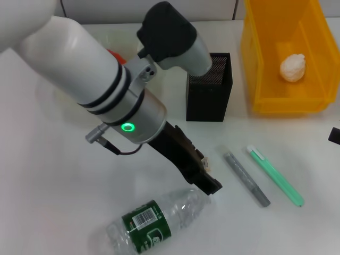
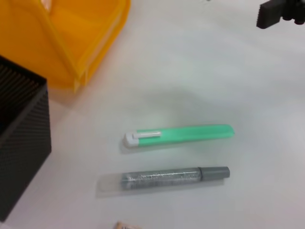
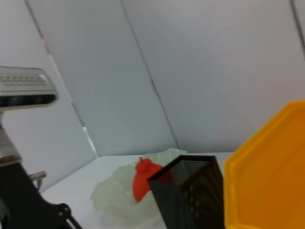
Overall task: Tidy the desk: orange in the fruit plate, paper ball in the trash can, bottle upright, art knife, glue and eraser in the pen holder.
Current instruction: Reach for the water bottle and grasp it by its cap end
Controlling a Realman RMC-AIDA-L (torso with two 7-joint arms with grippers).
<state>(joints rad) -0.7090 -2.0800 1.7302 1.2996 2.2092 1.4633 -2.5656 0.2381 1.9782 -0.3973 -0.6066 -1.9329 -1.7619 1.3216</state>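
One left gripper (image 1: 208,183) over fallen bottle (image 1: 154,219), fingers unclear, orange (image 3: 144,178) perhaps in fruit plate (image 3: 114,195)

Left arm (image 1: 79,64): a thick white tube ending in three black rings (image 1: 114,93), then a silver collar (image 1: 141,119) bearing a lit green ring light (image 1: 127,127). A small grey plug (image 1: 94,135) projects from the collar, and a thin black cable (image 1: 125,151) loops from it back under the collar. Above sits a joint with a grey body (image 1: 194,53), a black cap (image 1: 166,29) and a pale bracket with two dark screw holes (image 1: 149,70). The left gripper (image 1: 204,181) is a dark brown-black, angular block with a small beige object on the table beside it. The right gripper (image 1: 334,135) shows only as a black, blocky corner.
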